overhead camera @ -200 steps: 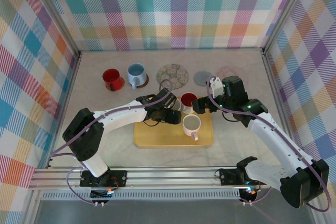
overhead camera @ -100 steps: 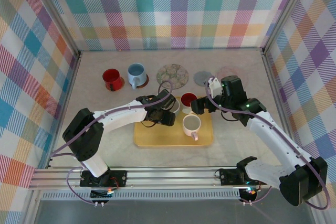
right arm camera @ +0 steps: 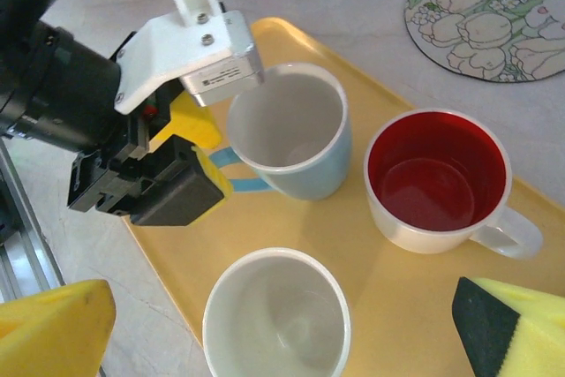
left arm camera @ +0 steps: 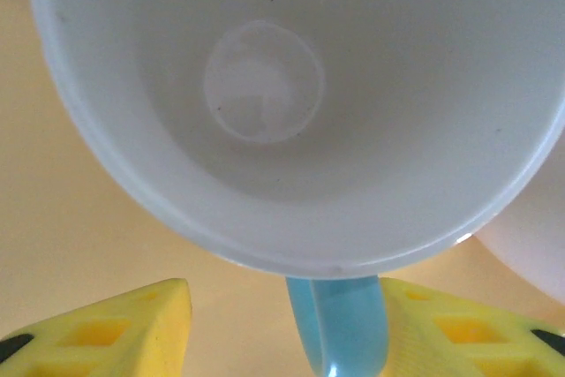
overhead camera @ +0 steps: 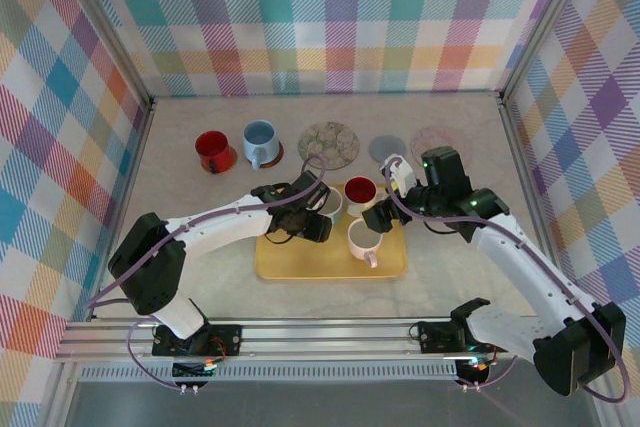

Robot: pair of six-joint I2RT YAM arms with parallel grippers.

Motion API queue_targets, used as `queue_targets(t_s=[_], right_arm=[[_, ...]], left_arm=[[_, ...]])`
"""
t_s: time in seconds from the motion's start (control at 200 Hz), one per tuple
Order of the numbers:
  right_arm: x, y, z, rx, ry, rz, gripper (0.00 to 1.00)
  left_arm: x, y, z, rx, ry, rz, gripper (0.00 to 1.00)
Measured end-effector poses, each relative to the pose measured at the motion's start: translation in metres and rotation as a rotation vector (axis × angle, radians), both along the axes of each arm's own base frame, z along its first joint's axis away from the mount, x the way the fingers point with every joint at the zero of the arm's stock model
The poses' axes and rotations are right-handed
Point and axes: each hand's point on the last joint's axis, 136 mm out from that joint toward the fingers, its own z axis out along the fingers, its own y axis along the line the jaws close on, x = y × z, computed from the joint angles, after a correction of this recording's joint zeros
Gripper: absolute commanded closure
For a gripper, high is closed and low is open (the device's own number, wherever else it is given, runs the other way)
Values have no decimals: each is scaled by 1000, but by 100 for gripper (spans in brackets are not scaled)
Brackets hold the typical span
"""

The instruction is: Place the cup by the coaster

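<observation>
The cup to move looks like the light blue cup (right arm camera: 291, 130). It stands upright on the yellow tray (right arm camera: 388, 289), near the middle of the tray's back edge. A red cup (right arm camera: 437, 169) stands just beside it, and a white cup (right arm camera: 278, 324) is near it too.

The left hand (right arm camera: 210, 158) is down low at the cup's blue handle (left arm camera: 340, 333). The hand is about half open. It has one yellow finger on each side of the handle. One finger looks like it touches the handle, and there is a gap at the other. So the hand does not have hold of the cup yet.

The right hand (overhead camera: 380, 217) is wide open and holds nothing. It hangs over the tray, above the white cup.

I think the job now is to grab the handle. To do it well, the left hand should get the handle in the middle of its fingers first. Then it should squeeze slowly, so the cup does not spin or slide into the red cup. After that, a straight lift is best, high enough to clear the tray's edge.

The flowery coaster (overhead camera: 329, 142), a grey coaster (overhead camera: 386, 149) and a pink coaster (overhead camera: 435, 137) lie free on the tabletop (overhead camera: 200, 217) behind the tray. I cannot tell which one is meant. The cup should go down beside it, not on top.
</observation>
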Motion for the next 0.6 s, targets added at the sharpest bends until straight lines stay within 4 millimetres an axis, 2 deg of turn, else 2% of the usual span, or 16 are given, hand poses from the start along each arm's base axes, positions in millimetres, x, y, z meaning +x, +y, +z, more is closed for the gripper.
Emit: queue_targets(t_s=[0.23,0.6], right_arm=[[-5,-1,-3,-13,-16,29,1],[-6,-2,-6,-18,-9,27,1]], left_arm=[[2,-2,-1,-3,-6,-7,47],[8,-6,-18,47,1,-34,56]])
